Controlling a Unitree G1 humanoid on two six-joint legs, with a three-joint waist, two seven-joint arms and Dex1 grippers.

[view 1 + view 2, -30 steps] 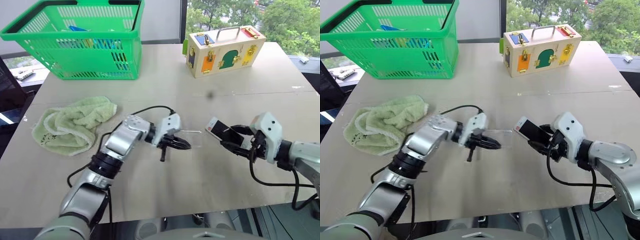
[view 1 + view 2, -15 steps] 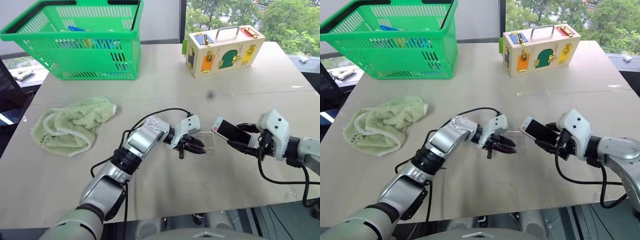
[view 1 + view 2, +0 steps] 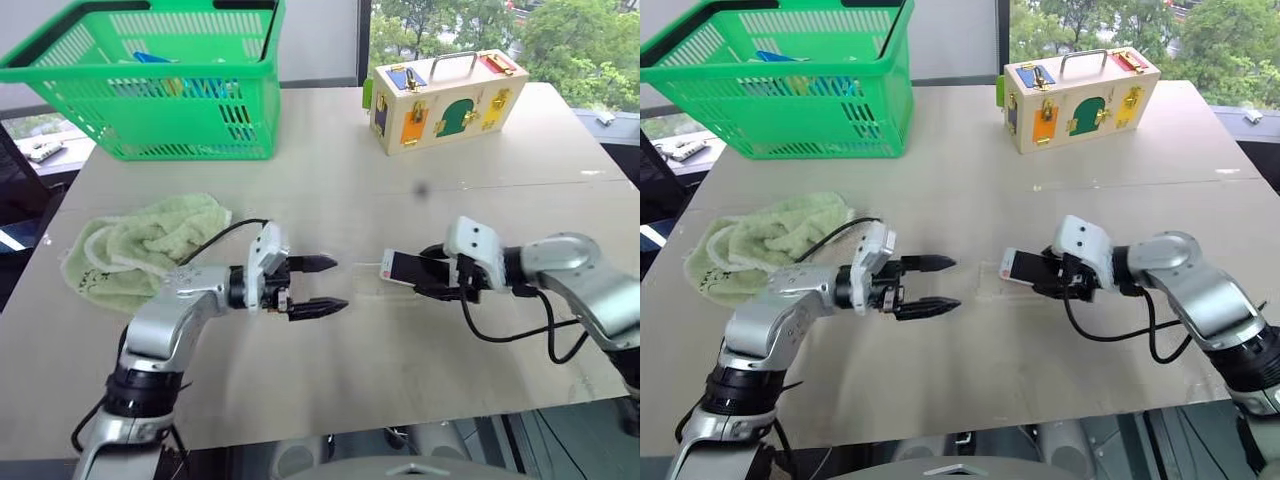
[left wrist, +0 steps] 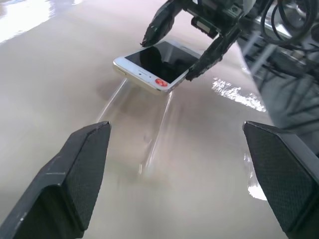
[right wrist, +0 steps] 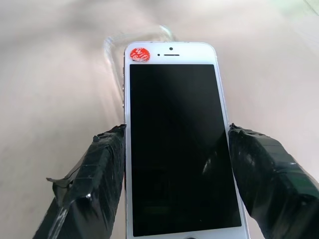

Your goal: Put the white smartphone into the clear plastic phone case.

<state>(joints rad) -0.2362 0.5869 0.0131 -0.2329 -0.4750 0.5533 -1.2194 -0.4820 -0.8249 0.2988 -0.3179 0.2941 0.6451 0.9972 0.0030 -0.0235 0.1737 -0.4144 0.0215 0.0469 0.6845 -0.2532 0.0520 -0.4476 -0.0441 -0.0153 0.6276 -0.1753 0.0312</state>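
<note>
Smartphone in right pincer

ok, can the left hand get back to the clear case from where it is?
Probably yes: the left hand stands open, the clear case lies flat just ahead, bare table between. The white smartphone overhangs only its far end.

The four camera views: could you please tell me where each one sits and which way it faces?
Left eye and right eye: on the head, looking down over the table; both arms show.
Left wrist: behind the open left pincer, facing the white smartphone and clear plastic phone case.
Right wrist: behind the right pincer, along the smartphone it grips.
Shared: every view shows the smartphone.
</note>
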